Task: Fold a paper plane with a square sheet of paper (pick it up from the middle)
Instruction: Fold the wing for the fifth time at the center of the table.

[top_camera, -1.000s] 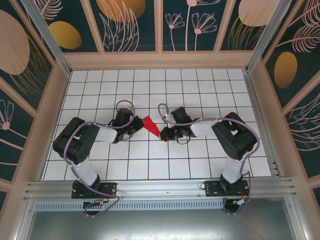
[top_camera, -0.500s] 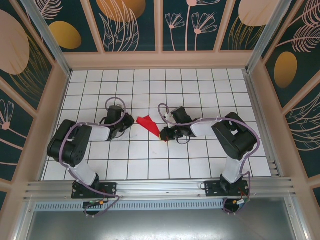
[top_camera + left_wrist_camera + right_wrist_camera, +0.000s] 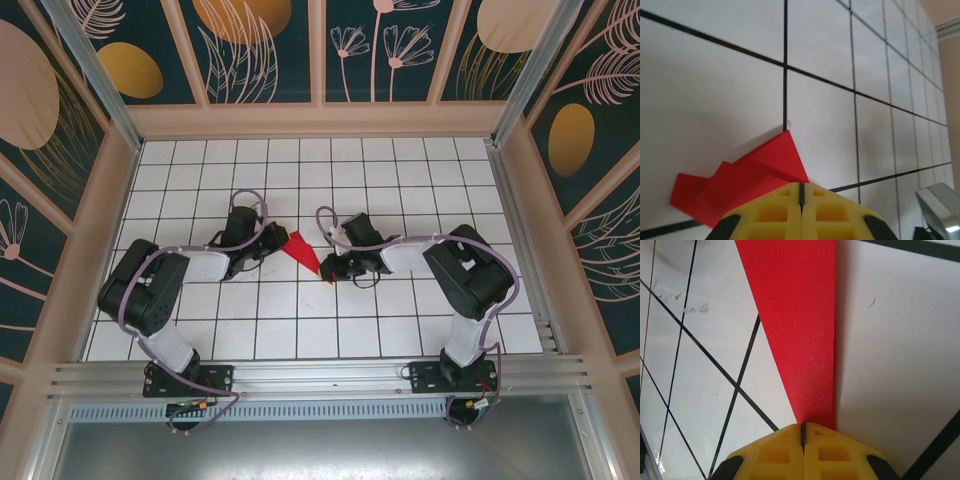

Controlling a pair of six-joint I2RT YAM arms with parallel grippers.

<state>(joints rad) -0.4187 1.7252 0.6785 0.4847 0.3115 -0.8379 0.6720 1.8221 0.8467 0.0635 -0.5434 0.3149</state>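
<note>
The square sheet of paper, bright red, lies folded as a narrow pointed paper plane (image 3: 303, 250) on the white grid table (image 3: 300, 320) between the two arms. Its wide layered end (image 3: 750, 175) points left and its tip (image 3: 800, 315) points toward the right arm. My left gripper (image 3: 272, 243) is shut, and its yellow fingertips (image 3: 801, 192) sit over the wide end's edge. My right gripper (image 3: 330, 270) is also shut, with its fingertips (image 3: 803, 430) resting on the pointed tip. Whether either pair of jaws pinches paper is hidden under the fingers.
Dark teal walls (image 3: 110, 200) in beige frames ring the tiled table. An aluminium rail (image 3: 320, 380) runs along the near edge, where both arm bases stand. Open tiles lie behind and in front of the paper.
The left gripper drew back to the left, away from the paper, then returned to its wide end. The paper's wide end shifted slightly. The right arm stayed still.
</note>
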